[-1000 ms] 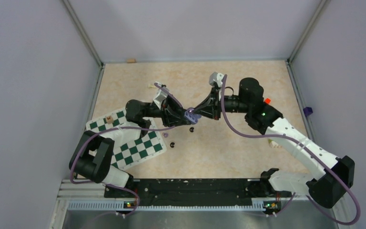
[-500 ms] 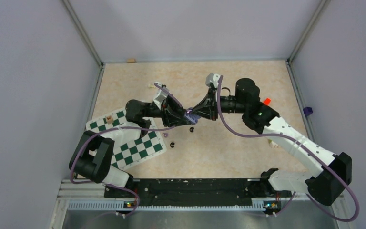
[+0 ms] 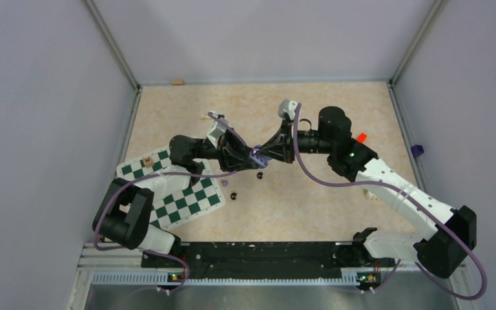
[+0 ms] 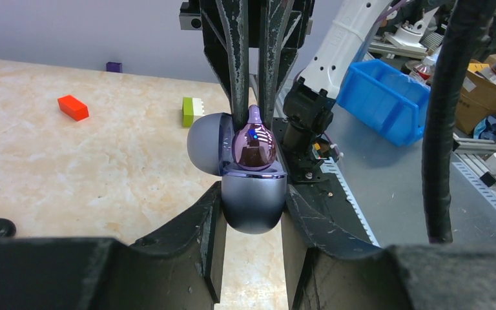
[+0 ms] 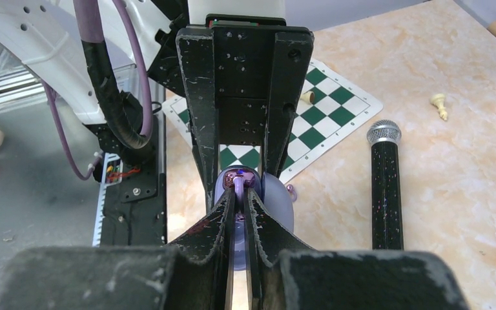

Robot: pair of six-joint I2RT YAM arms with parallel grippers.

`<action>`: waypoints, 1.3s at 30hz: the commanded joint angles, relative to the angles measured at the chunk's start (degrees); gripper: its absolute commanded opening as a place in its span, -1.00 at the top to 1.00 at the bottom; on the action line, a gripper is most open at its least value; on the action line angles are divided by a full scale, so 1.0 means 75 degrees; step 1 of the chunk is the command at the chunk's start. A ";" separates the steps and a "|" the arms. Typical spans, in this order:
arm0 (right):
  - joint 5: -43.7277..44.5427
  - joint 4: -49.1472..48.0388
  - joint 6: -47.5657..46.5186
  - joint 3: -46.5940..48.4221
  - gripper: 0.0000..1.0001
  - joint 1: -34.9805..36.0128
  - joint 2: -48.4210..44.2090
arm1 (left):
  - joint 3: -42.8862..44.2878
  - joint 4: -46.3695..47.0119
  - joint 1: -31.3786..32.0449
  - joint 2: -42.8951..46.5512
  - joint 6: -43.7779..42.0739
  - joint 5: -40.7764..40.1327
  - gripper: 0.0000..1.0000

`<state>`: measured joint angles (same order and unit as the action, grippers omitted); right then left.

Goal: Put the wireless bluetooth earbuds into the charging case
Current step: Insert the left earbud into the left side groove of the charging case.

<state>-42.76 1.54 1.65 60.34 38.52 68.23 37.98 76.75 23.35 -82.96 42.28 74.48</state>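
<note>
My left gripper (image 4: 252, 201) is shut on the body of the pale purple charging case (image 4: 253, 205), held above the table with its lid (image 4: 206, 143) swung open. A pale purple earbud (image 4: 254, 146) sits at the case's mouth. My right gripper (image 5: 239, 197) is shut on that earbud's stem (image 5: 239, 184), coming from the opposite side. In the top view the two grippers meet at the case (image 3: 256, 155). On the table below lie a second purple earbud (image 3: 223, 183) and two black earbuds (image 3: 259, 175) (image 3: 233, 196).
A green-and-white chessboard (image 3: 184, 197) lies under the left arm, with a small piece (image 3: 147, 160) on it. A black microphone (image 5: 385, 187) and a cream chess piece (image 5: 438, 105) lie beside it. A red block (image 3: 362, 137) sits to the right, a cork (image 3: 178, 82) at the back wall.
The right arm has shifted slightly left, toward the case, with its gripper still on the earbud. The left arm and the case have stayed put.
</note>
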 commanded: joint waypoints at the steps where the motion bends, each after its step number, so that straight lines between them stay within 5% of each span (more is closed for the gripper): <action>1: -0.0017 -0.0336 -0.0105 -0.0074 0.85 0.0078 0.0010 | 0.0006 0.0387 0.0032 0.0282 -0.0093 0.0019 1.00; 27: 0.0051 -0.0670 0.0169 -0.0253 0.84 0.0125 0.0161 | 0.0018 0.0372 0.0021 0.0338 -0.0149 -0.0016 1.00; 39: -0.0034 0.0068 -0.0147 0.0260 0.18 0.0100 -0.0170 | 0.0086 0.0382 -0.0007 0.0393 -0.0138 0.0058 1.00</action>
<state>-44.29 -0.23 2.79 58.67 39.24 68.84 37.93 75.83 22.87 -82.96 41.82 73.58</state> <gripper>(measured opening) 0.388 0.380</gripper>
